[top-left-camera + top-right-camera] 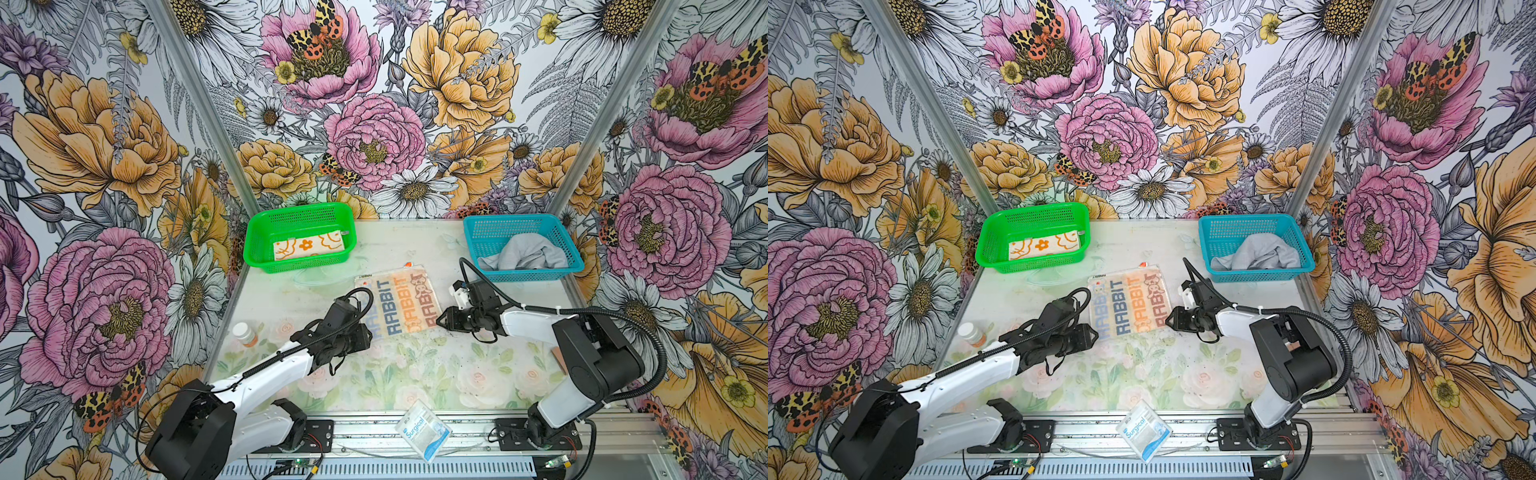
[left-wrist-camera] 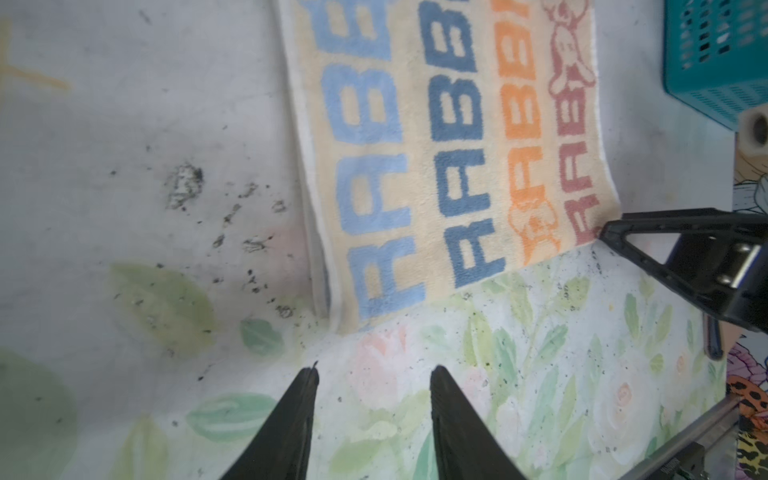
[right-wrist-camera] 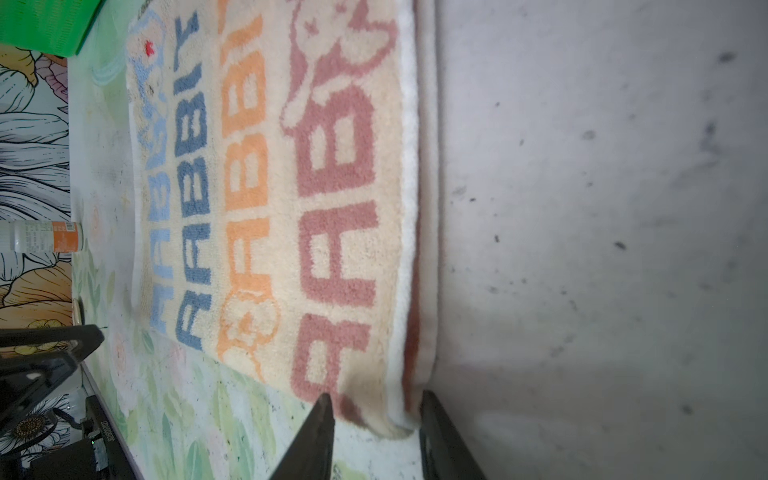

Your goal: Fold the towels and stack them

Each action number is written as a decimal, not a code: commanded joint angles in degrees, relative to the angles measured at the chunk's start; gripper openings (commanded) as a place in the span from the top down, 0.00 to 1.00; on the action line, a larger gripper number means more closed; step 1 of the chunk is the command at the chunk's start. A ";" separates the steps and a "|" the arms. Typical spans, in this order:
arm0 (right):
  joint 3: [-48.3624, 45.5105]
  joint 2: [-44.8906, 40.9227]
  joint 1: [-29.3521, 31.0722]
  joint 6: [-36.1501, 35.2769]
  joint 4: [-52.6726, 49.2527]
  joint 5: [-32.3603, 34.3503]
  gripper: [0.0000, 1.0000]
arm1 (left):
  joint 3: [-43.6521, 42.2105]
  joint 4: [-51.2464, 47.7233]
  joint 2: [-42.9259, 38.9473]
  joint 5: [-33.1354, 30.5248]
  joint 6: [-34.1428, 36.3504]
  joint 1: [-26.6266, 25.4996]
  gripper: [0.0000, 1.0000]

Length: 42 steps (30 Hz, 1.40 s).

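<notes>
The RABBIT towel lies flat mid-table, doubled over, its lettering up. My right gripper stands low at the towel's near right corner, and that corner bulges up between its parted fingers. My left gripper is open over bare table just short of the towel's near left corner. A folded cream towel with orange flowers rests in the green basket. A crumpled grey towel sits in the blue basket.
A small white bottle with an orange label stands left of the left arm. A white-blue Surgical packet lies on the front rail between the arm bases. Both baskets sit against the back wall.
</notes>
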 commanded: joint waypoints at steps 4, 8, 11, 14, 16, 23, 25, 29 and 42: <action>-0.87 1.21 0.39 -0.53 -2.93 0.05 0.80 | -4.37 5.37 0.27 8.48 -2.98 3.81 0.53; -1.16 0.85 0.41 -0.53 -2.93 0.32 0.97 | -5.61 9.17 1.05 9.63 -4.60 4.70 0.53; -1.16 0.81 0.39 -0.53 -2.93 0.06 1.00 | -7.00 13.17 2.52 10.62 -6.18 5.58 0.53; -1.34 0.59 0.43 -0.53 -3.02 0.22 1.00 | -7.98 16.99 3.87 11.04 -7.75 5.70 0.54; -1.43 0.39 0.37 -0.54 -3.02 0.14 1.00 | -7.80 17.81 5.29 10.94 -7.92 5.66 0.56; -1.68 0.41 0.32 -0.50 -3.02 0.07 1.00 | -7.37 19.78 8.39 10.35 -8.71 5.68 0.67; -1.85 0.32 0.32 -0.55 -3.02 0.07 1.00 | -7.54 19.96 8.48 9.92 -8.90 5.63 0.70; -1.95 0.28 0.32 -0.62 -3.02 0.21 1.00 | -7.60 20.18 8.49 9.64 -8.84 5.79 0.82; -4.99 -4.44 0.38 -0.21 -4.00 -0.31 1.00 | -6.16 16.04 5.91 11.11 -6.47 5.83 1.00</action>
